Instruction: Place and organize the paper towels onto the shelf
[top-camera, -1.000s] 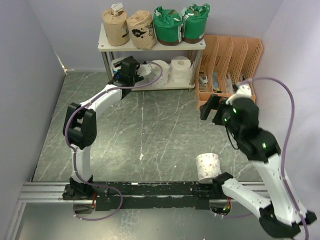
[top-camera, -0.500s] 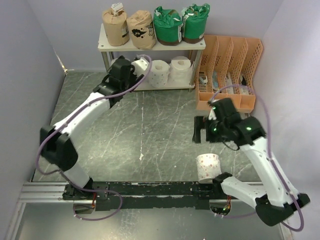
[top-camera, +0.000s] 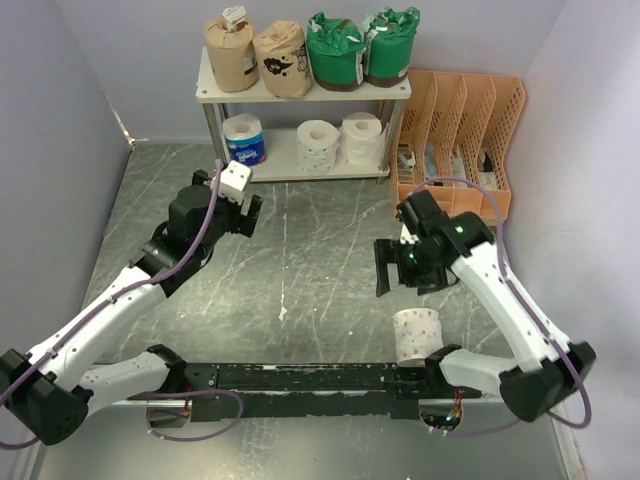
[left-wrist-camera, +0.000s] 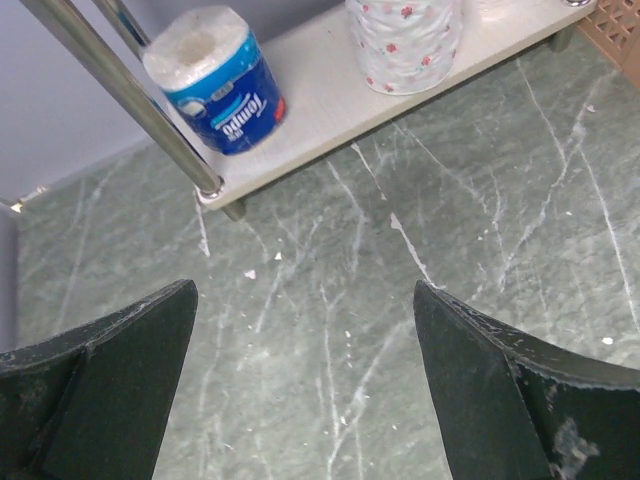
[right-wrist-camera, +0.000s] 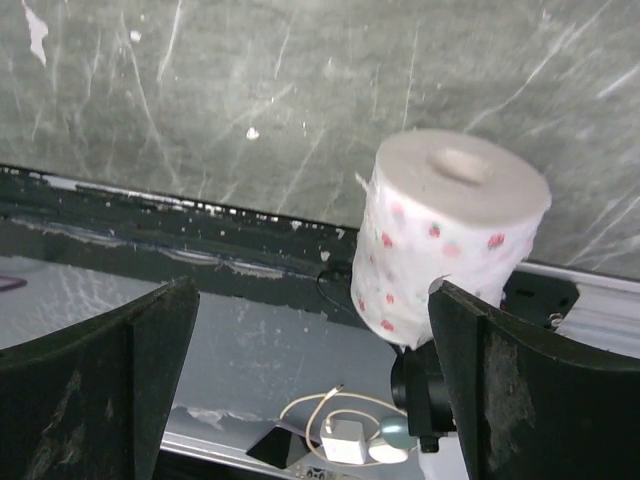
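The shelf (top-camera: 300, 93) stands at the back. Two brown rolls (top-camera: 255, 58) and two green rolls (top-camera: 362, 50) stand on its top board. A blue roll (top-camera: 244, 140) and two white rolls (top-camera: 340, 142) stand on the lower board. My left gripper (top-camera: 240, 207) is open and empty, on the floor side of the shelf. The left wrist view shows the blue roll (left-wrist-camera: 215, 95) and a patterned roll (left-wrist-camera: 405, 40) on the lower board (left-wrist-camera: 320, 115). A strawberry-patterned roll (top-camera: 416, 335) stands by the near rail. My right gripper (top-camera: 393, 268) is open above it; that roll (right-wrist-camera: 450, 235) lies by the right finger.
An orange slotted file organizer (top-camera: 455, 140) stands right of the shelf. Silver shelf legs (left-wrist-camera: 130, 95) rise at the shelf's left corner. The black rail (top-camera: 300, 378) with the arm bases runs along the near edge. Cables and a charger (right-wrist-camera: 345, 435) lie below the rail.
My left gripper let go of the blue roll on the lower board and drew back from the shelf. My right arm swung down and left toward the strawberry-patterned roll.
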